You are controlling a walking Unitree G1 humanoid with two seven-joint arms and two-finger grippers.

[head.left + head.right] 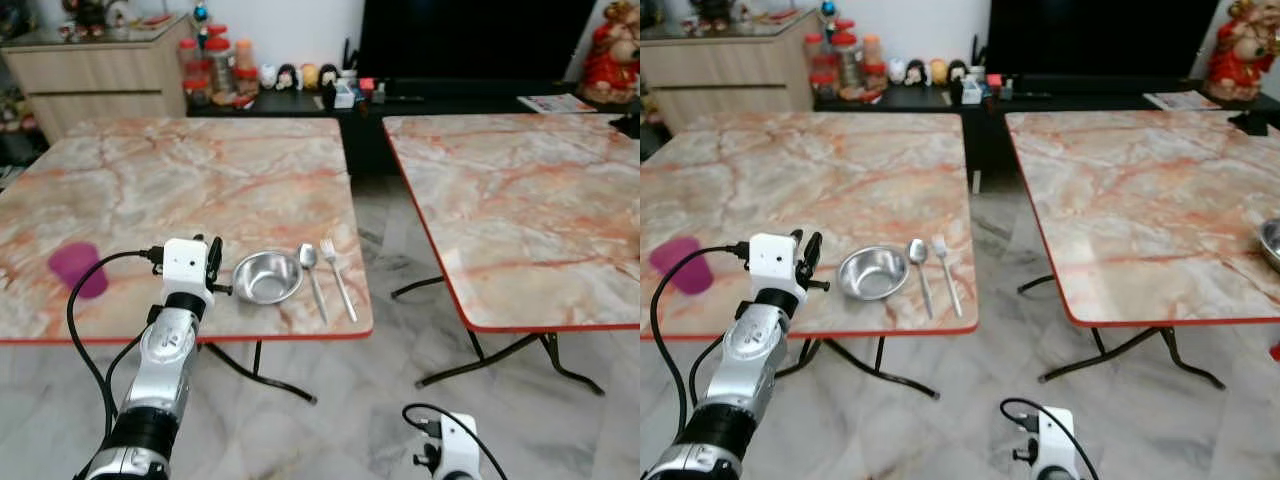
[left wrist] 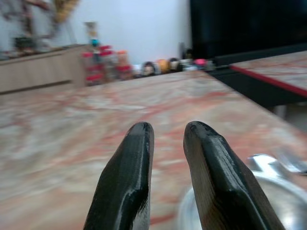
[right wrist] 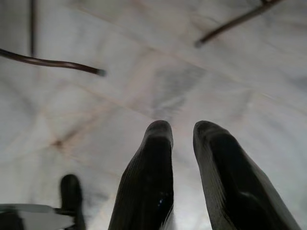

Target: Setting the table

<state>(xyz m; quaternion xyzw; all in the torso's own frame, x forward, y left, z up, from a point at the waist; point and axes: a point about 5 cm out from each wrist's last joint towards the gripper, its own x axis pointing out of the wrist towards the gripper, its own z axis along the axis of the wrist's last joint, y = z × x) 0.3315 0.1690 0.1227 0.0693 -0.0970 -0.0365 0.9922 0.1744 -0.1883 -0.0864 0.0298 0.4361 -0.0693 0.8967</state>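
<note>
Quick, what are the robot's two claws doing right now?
Left gripper: open a little, holding nothing, beside the steel bowl.
Right gripper: open a little, holding nothing, hanging over the floor.

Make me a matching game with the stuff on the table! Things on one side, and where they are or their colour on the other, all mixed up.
Things:
1. bowl
2. spoon
3. fork
4. cup

Clues:
A. pink, far over on the robot's left
B. nearest the table's right edge
C. lies between the bowl and the fork
D. round and shiny, just beside the left hand

Pairs: 1-D, 2-C, 3-B, 4-A
</note>
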